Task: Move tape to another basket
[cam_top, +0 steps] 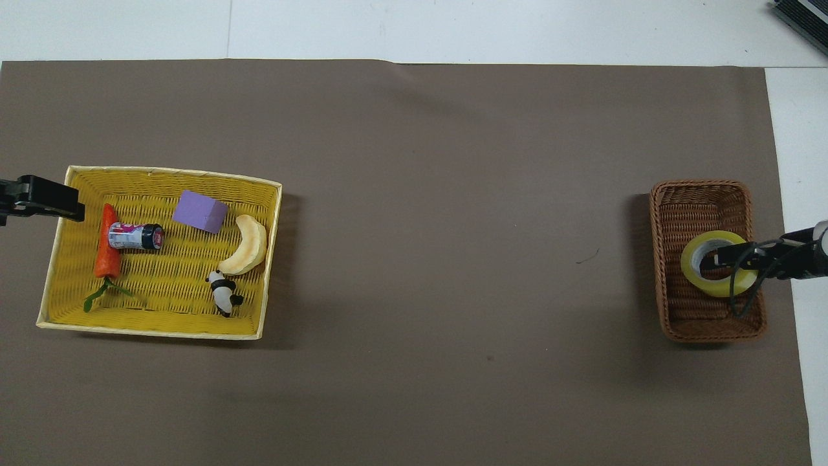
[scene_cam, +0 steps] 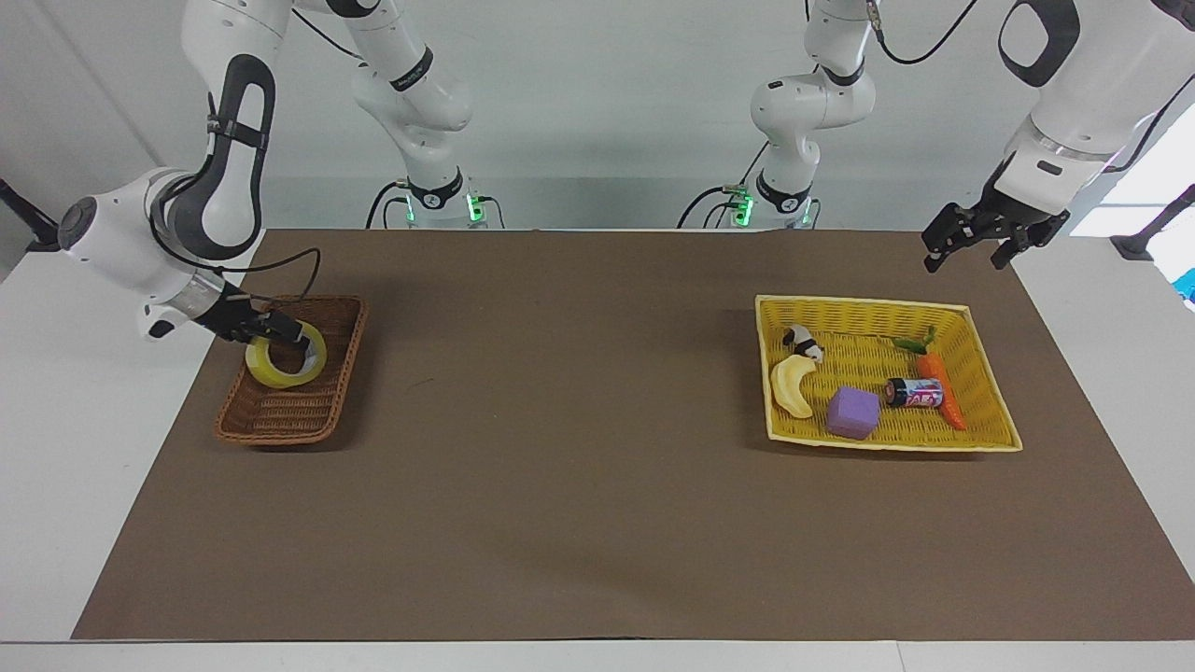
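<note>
Lying in basket (scene_cam: 291, 401), tape (scene_cam: 285, 364) ringing right end effector (scene_cam: 297, 338) tip (grip unclear).

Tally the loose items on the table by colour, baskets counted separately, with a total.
Yellow: 2, the tape and the banana
Orange: 1, the carrot
Purple: 1, the block
Black and white: 1, the panda figure
Multicoloured: 1, the small bottle
Baskets: 2, the brown basket and the yellow basket
Total: 8
</note>
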`<state>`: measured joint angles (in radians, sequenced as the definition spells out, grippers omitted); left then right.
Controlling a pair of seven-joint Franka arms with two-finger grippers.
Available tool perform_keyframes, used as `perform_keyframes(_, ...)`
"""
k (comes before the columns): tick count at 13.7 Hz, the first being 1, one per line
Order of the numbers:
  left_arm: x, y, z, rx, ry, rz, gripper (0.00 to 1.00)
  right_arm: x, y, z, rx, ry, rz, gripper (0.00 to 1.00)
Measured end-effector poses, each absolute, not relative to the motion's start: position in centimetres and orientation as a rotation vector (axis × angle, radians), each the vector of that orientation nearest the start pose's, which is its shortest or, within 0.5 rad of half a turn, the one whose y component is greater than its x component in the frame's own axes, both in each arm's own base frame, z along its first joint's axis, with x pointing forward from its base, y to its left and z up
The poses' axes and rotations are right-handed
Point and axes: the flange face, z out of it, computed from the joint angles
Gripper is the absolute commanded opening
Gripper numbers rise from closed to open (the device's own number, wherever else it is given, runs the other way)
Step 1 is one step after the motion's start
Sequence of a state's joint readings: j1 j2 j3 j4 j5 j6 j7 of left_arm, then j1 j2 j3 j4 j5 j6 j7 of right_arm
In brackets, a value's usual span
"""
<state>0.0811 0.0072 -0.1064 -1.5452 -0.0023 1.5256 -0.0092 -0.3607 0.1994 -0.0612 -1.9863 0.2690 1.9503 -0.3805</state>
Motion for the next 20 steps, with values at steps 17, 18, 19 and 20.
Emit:
perform_keyframes(17,54.3,0.2,65.1,-3.144,-0.020,0.012,1.00,57.9,-8.2,52.3,-3.050,0.045,-0.004,1.00)
perform_keyframes(18,54.3,0.2,65.1,-3.144,-0.020,0.012,1.00,57.7,-6.4,53.1,-3.060,0.059,-0.002,1.00)
perform_keyframes(19,54.3,0.2,65.1,-3.144,-0.020,0.012,1.00,57.3,-4.4,53.9,-3.064,0.075,0.010,1.00)
perform_keyframes(20,54.3,0.2,65.1,-3.144,-0.020,0.013,1.00,57.0,-2.7,54.6,-3.073,0.087,0.016,1.00)
